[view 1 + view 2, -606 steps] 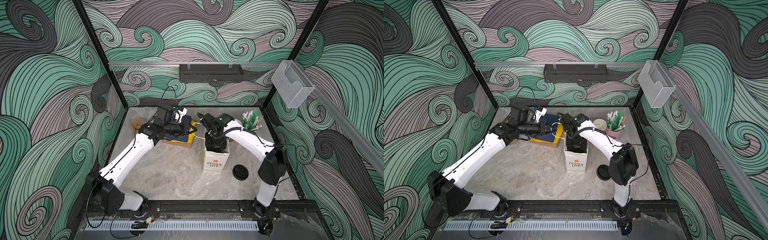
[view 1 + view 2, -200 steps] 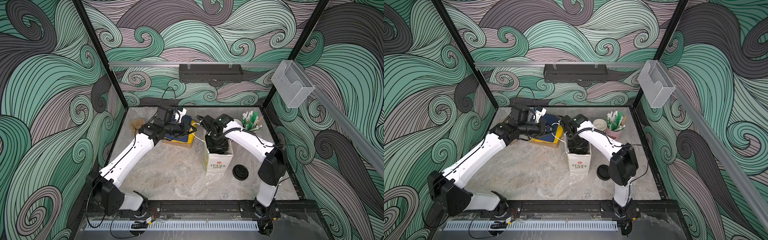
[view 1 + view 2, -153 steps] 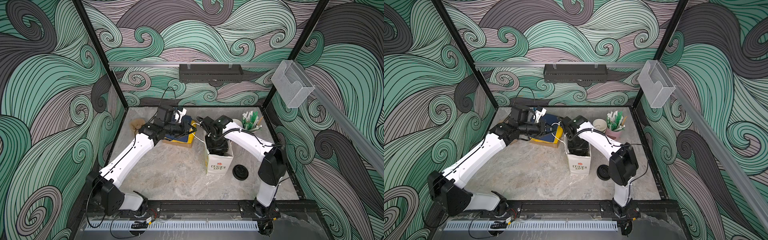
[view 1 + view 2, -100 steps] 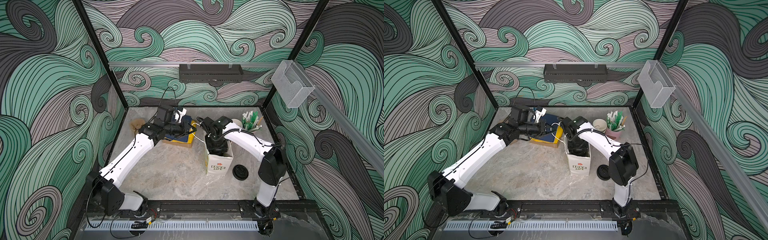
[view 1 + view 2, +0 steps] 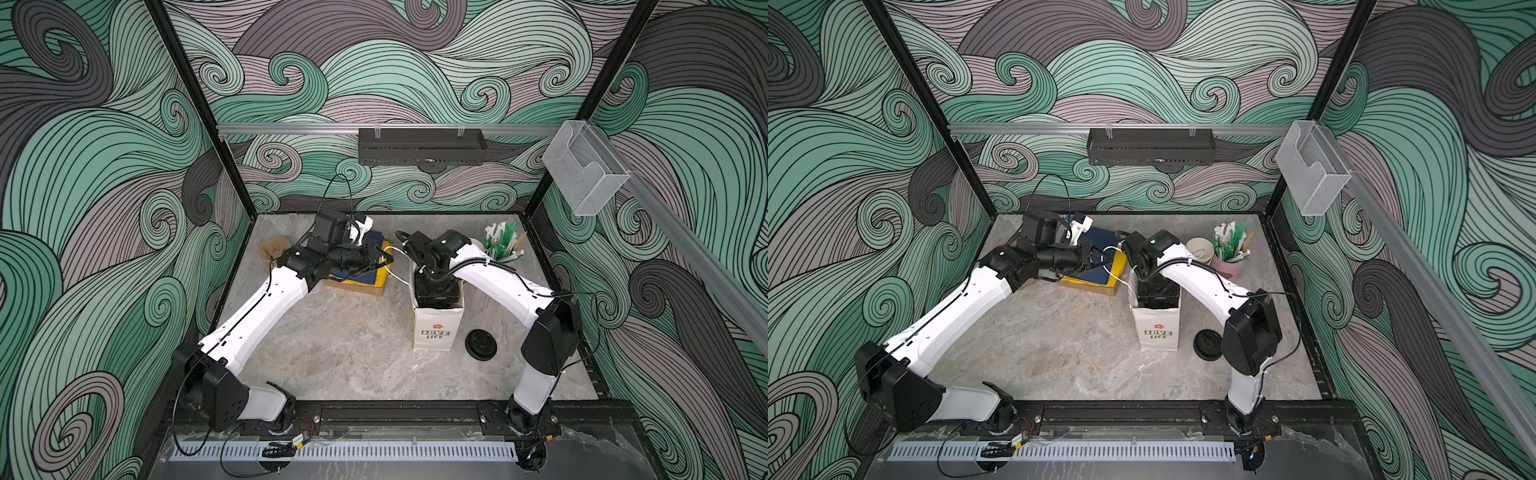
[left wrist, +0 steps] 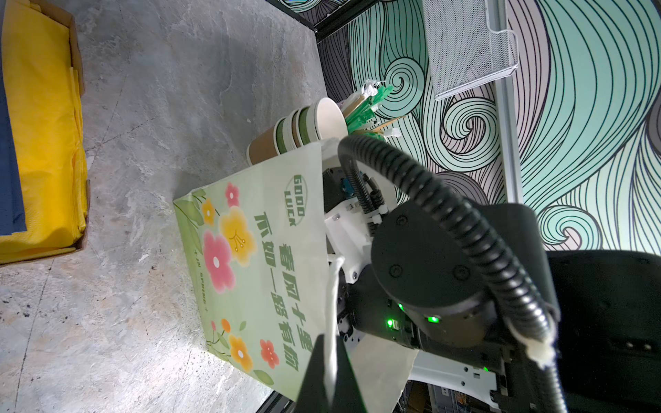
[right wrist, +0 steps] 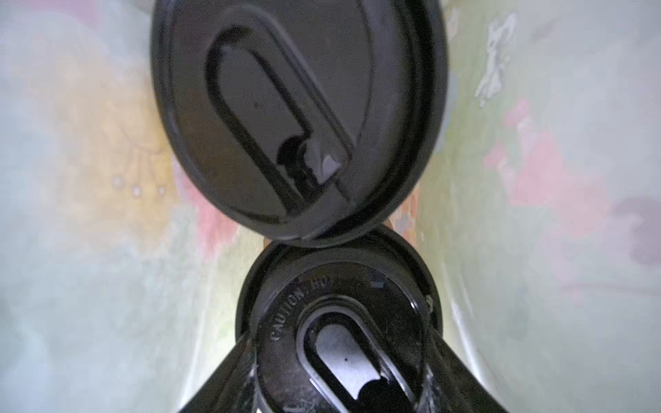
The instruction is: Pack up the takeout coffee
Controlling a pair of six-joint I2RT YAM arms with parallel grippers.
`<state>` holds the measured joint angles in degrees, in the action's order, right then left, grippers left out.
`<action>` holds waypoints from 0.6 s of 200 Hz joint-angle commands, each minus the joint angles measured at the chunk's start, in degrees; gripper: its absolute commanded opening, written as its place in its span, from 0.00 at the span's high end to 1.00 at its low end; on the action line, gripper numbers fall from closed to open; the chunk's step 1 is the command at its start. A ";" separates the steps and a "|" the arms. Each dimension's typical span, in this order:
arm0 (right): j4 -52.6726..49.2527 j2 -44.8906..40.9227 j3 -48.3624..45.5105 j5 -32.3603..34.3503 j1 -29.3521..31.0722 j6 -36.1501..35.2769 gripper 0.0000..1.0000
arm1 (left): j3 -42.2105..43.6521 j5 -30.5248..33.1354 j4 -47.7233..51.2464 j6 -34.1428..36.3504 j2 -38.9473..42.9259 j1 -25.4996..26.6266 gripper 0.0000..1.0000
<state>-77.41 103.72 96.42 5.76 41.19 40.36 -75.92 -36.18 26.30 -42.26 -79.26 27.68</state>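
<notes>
Coffee cup one [image 7: 300,118] and coffee cup two [image 7: 339,296]: both down inside the floral bag [image 6: 250,268] standing upright, visible only by their black sip lids, with rims overlapping. Right gripper [image 7: 341,338] sunk deep in the bag mouth, fingers [image 7: 229,382] spread wide and hugging cup two's lid from both sides, so gripping it. Left gripper [image 6: 327,361] clamped tight on the bag's white handle [image 6: 334,286], stretched out sideways. Also a loose black lid [image 5: 481,343] just beside the bag and lidless cups [image 6: 307,132] stacked behind.

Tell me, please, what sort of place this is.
Probably a robot cell staged as a takeout coffee counter: lidded coffee cups in a printed carrier bag, stacked lidless cups, wrapped straws.
</notes>
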 commanded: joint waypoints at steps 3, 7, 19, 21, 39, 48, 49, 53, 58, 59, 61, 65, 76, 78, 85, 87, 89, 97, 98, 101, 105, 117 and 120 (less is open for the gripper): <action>-1.46 -0.04 0.79 1.80 -0.32 0.52 0.45 | -0.29 0.52 0.04 -0.10 1.07 0.27 1.00; -1.22 0.16 0.74 1.80 -0.32 0.43 0.45 | -0.32 0.50 0.04 -0.06 1.05 0.27 1.00; 0.01 0.36 0.12 1.54 -0.32 0.33 0.45 | -0.31 0.63 0.06 -0.02 1.07 0.28 1.00; 0.16 0.39 -0.02 1.47 -0.32 0.36 0.45 | -0.31 0.60 0.13 -0.02 1.11 0.29 1.00; 2.11 0.42 -1.53 0.61 -0.49 0.38 0.45 | -0.32 0.68 0.06 -0.02 1.24 0.27 1.00; 2.84 0.52 -2.37 0.31 -0.48 0.29 0.45 | -0.34 0.76 0.07 -0.03 1.30 0.27 1.00; 2.90 0.52 -2.46 0.31 -0.49 0.27 0.45 | -0.36 0.76 0.07 -0.02 1.30 0.27 1.00; 3.26 0.56 -2.70 0.22 -0.50 0.25 0.45 | -0.31 0.76 0.10 -0.08 1.29 0.31 1.00; 3.54 0.52 -3.12 0.19 -0.56 0.25 0.45 | -0.32 0.82 0.13 -0.02 1.26 0.26 1.00; 3.60 0.52 -3.19 0.16 -0.57 0.25 0.45 | -0.34 0.79 0.10 -0.02 1.33 0.26 1.00; 3.76 0.52 -3.33 0.16 -0.58 0.31 0.45 | -0.30 0.77 0.07 -0.04 1.24 0.27 1.00; 4.03 0.54 -3.55 0.07 -0.65 0.33 0.45 | -0.33 0.81 0.12 -0.02 1.30 0.27 1.00; 4.65 0.62 -3.95 -0.04 -0.63 0.33 0.45 | -0.32 0.76 0.15 -0.02 1.22 0.27 1.00; 4.66 0.67 -3.96 -0.04 -0.66 0.33 0.45 | -0.31 0.76 0.13 -0.02 1.22 0.27 1.00; 4.82 0.83 -4.20 -0.01 -0.62 0.33 0.45 | -0.28 0.76 0.22 -0.02 1.30 0.27 1.00; 4.82 0.84 -4.22 -0.03 -0.66 0.33 0.45 | -0.28 0.79 0.23 -0.06 1.30 0.27 1.00; 4.88 0.82 -4.29 0.00 -0.67 0.33 0.45 | -0.28 0.77 0.26 -0.09 1.30 0.27 1.00; 5.19 0.79 -4.55 0.05 -0.67 0.33 0.45 | -0.30 0.78 0.26 -0.10 1.31 0.27 1.00; 5.22 0.83 -4.61 0.05 -0.67 0.38 0.45 | -0.29 0.77 0.25 -0.10 1.31 0.27 1.00; 5.40 0.80 -4.74 0.04 -0.72 0.34 0.45 | -0.28 0.78 0.27 -0.10 1.37 0.27 1.00; 5.62 0.79 -4.95 -0.04 -0.71 0.33 0.45 | -0.28 0.85 0.32 -0.09 1.32 0.28 1.00; 6.07 0.69 -5.35 -0.20 -0.87 0.33 0.45 | -0.28 0.85 0.30 -0.08 1.45 0.27 1.00; 6.14 0.69 -5.43 -0.29 -0.93 0.36 0.45 | -0.28 0.89 0.32 -0.10 1.43 0.27 1.00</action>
<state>-72.20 103.83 92.92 5.13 40.60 40.32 -75.92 -36.14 26.33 -42.26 -79.26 27.68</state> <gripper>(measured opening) 0.622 0.048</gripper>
